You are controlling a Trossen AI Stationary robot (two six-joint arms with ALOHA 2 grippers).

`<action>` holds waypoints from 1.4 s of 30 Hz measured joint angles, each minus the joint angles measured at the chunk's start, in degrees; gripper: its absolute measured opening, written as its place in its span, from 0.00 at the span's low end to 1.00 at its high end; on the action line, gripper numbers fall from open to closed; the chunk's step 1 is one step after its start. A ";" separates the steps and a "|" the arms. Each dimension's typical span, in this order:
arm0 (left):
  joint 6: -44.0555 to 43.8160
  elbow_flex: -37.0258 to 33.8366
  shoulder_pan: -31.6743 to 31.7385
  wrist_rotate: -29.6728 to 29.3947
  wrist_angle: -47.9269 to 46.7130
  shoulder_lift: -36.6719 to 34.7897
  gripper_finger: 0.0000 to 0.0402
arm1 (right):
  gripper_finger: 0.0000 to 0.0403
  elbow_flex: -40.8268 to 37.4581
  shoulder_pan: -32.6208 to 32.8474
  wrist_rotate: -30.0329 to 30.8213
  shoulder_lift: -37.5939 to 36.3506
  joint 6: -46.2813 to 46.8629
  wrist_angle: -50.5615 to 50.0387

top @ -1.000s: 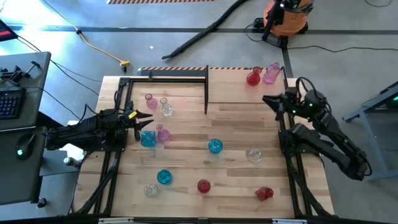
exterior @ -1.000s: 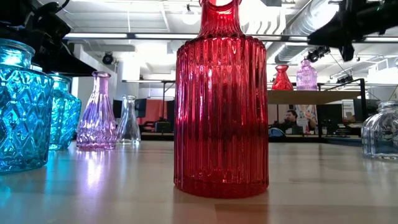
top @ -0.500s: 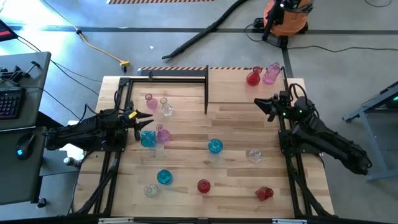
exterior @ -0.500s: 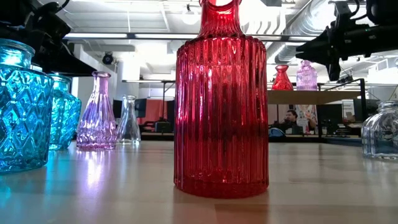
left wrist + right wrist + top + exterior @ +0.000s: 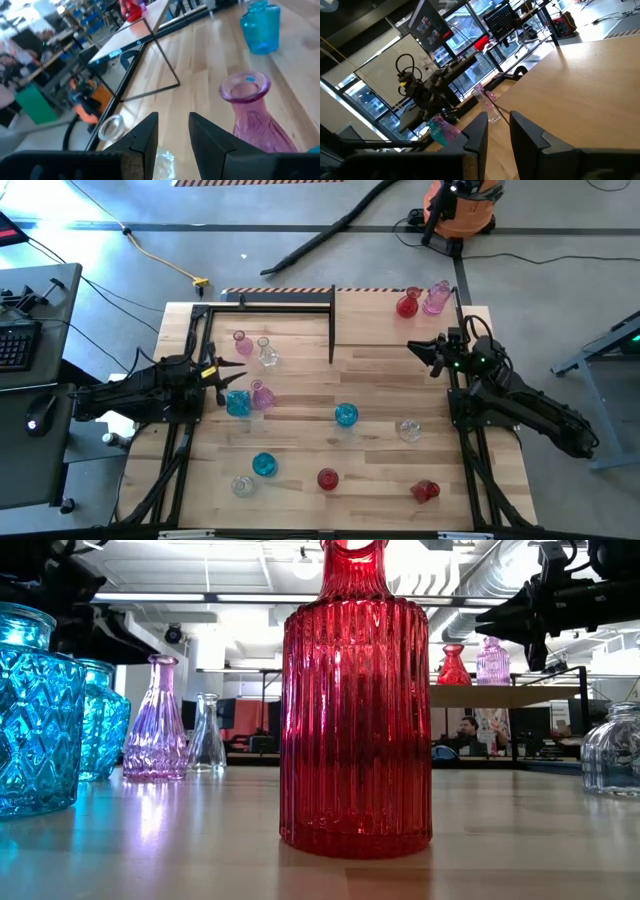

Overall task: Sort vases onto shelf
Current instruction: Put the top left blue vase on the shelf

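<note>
Several glass vases stand on their bases on the table: a pink one (image 5: 240, 340), a clear one (image 5: 267, 352), a blue one (image 5: 237, 402) and a pink one (image 5: 262, 395) near my left gripper. A red vase (image 5: 328, 478) fills the low view (image 5: 355, 700). A red vase (image 5: 406, 305) and a pink one (image 5: 437, 297) stand on the shelf (image 5: 385, 325). My left gripper (image 5: 238, 372) hovers open, the pink vase (image 5: 250, 115) just beside its fingers. My right gripper (image 5: 413, 348) hangs level by the shelf's front, its fingers a narrow gap apart and holding nothing.
A bare black open frame (image 5: 265, 300) stands at the far left of the table. More vases are scattered toward the near edge: blue (image 5: 346, 415), clear (image 5: 409, 430), blue (image 5: 264, 465), clear (image 5: 241, 485), and a red one (image 5: 426, 491) on its side.
My right gripper has sunk and gone a little toward the table's left, away from the shelf's two vases, then held still. My left gripper has rolled about its own pointing line without leaving its place. No vase has moved.
</note>
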 joint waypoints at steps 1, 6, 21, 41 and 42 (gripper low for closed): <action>0.91 0.00 0.00 0.79 0.41 0.00 0.25 | 0.15 0.00 0.00 0.00 0.00 0.01 0.00; 0.97 0.01 0.00 8.20 7.07 0.00 0.25 | 0.15 0.00 0.00 0.02 0.00 0.00 -0.06; -8.72 0.00 0.00 7.28 34.48 0.00 0.25 | 0.15 0.00 0.00 0.02 0.00 0.00 -1.03; -27.49 13.06 0.00 1.53 20.67 12.64 0.25 | 0.15 0.00 0.00 0.04 0.00 0.00 -1.09; -27.49 14.10 0.00 1.57 20.29 13.91 0.25 | 0.15 0.00 0.00 0.04 0.00 0.00 -1.09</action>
